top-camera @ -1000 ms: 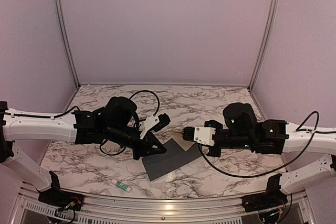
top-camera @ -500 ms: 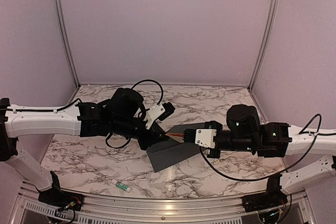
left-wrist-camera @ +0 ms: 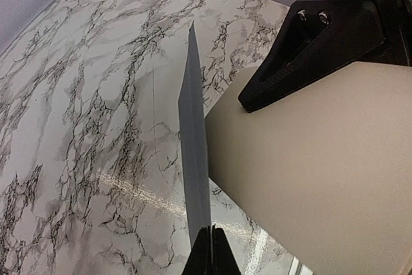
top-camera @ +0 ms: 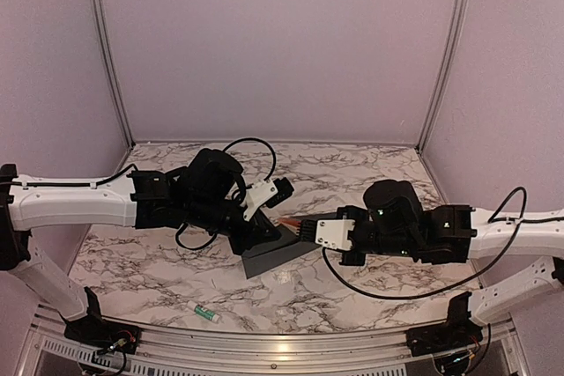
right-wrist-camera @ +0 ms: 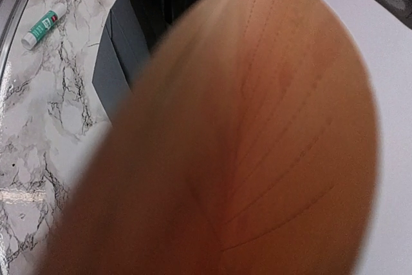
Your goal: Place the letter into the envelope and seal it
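- left gripper (left-wrist-camera: 209, 256): jaws pressed together, pinching one thin edge of the flat dark grey rectangular paper envelope (left-wrist-camera: 194, 140). In the left wrist view the held layer stands edge-on, rising straight from the fingertips. Cannot tell whether it is the flap or one wall.
- why, as a judgement: lifting that layer opens the mouth and steadies the envelope so the sheet has a gap to enter.
- right gripper (top-camera: 304, 228): jaws closed on the thin cream-white, roughly square paper sheet, the letter (left-wrist-camera: 309, 178). One black finger shows clamped at its far edge in the left wrist view.
- letter: in the air, just beside the raised grey layer, leading edge close to it. No part is visibly inside. It bows and fills the right wrist view, blurred.
- envelope body: hangs tilted in the air above the white marble-pattern table (top-camera: 352, 173), raised at the pinched end.
- left arm: reaches in low from the left, wrist angled down toward the table's centre.
- right arm: comes in from the right, forearm about level, gripper pointing left at the other; the two are near each other.
- small white-and-green tube (top-camera: 204, 312): lies near the front edge, well apart from both grippers; probably glue for sealing.
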